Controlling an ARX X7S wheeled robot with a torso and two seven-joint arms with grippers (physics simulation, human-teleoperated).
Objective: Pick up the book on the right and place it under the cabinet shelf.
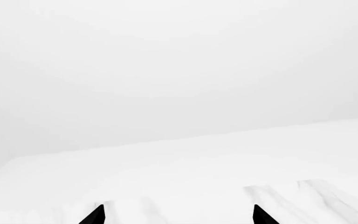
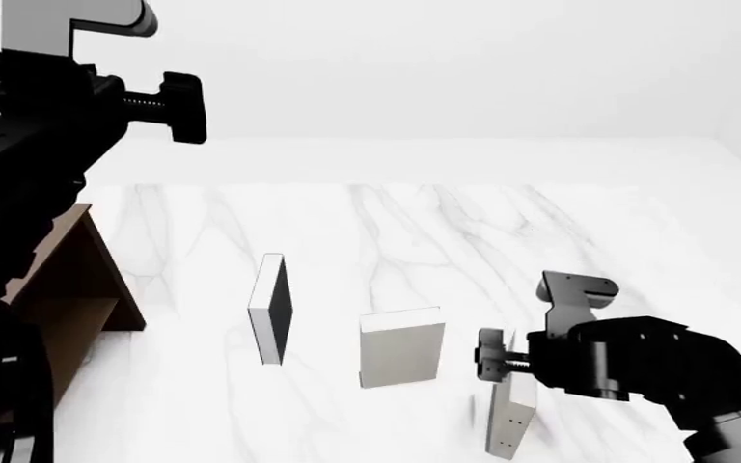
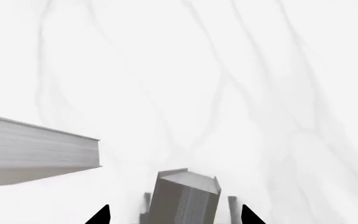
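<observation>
The book (image 2: 511, 420) is thin and light grey, with tiny dark dots on its narrow edge. It stands slightly tilted on the marble table at the front right. In the right wrist view the book (image 3: 182, 198) rises between my right gripper's (image 3: 175, 215) two black fingertips. These are spread wide and do not touch it. In the head view my right gripper (image 2: 505, 374) is right over the book's top. The dark brown cabinet shelf (image 2: 81, 280) stands at the far left, partly hidden by my left arm. My left gripper (image 1: 177, 215) is open, empty and raised high.
A white book with a black face (image 2: 271, 309) stands left of centre. A grey book with a lighter top edge (image 2: 403, 349) stands just left of the right gripper and also shows in the right wrist view (image 3: 36, 149). The white marble table (image 2: 474, 231) stretches back to a white wall.
</observation>
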